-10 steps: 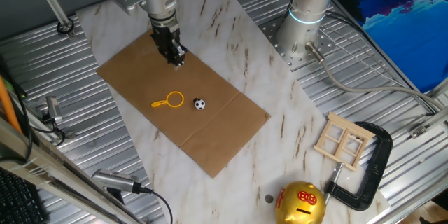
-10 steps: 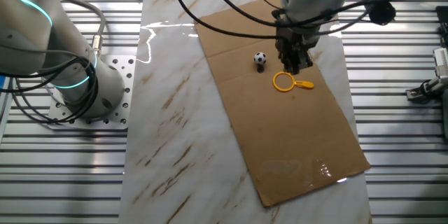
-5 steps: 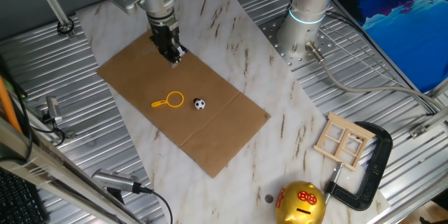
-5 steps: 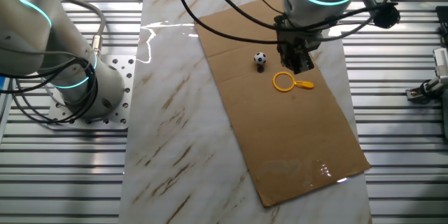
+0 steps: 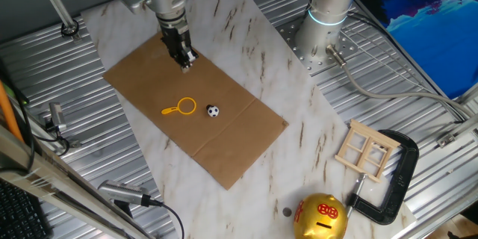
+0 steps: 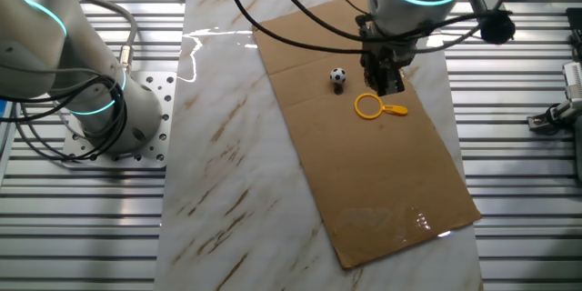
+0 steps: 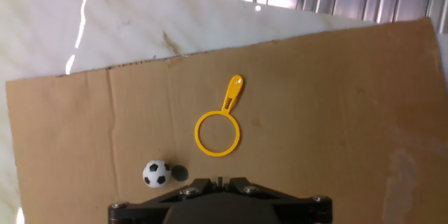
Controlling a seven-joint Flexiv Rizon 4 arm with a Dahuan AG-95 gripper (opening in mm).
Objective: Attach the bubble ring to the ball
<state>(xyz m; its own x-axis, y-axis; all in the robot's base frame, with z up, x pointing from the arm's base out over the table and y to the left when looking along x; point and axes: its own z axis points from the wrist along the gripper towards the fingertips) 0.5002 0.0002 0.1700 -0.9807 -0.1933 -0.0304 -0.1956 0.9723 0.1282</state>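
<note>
The claw (image 5: 187, 64) hangs closed and empty above a cardboard sheet (image 5: 224, 157) on the marble bench (image 5: 299, 131), bubble ring (image 5: 179, 107) beside ball (image 5: 213, 110).

No words, brands or numbers can be read from here. The gold round figure (image 5: 322, 217) at the surface's near corner carries red marks, too small to make out as characters.
</note>
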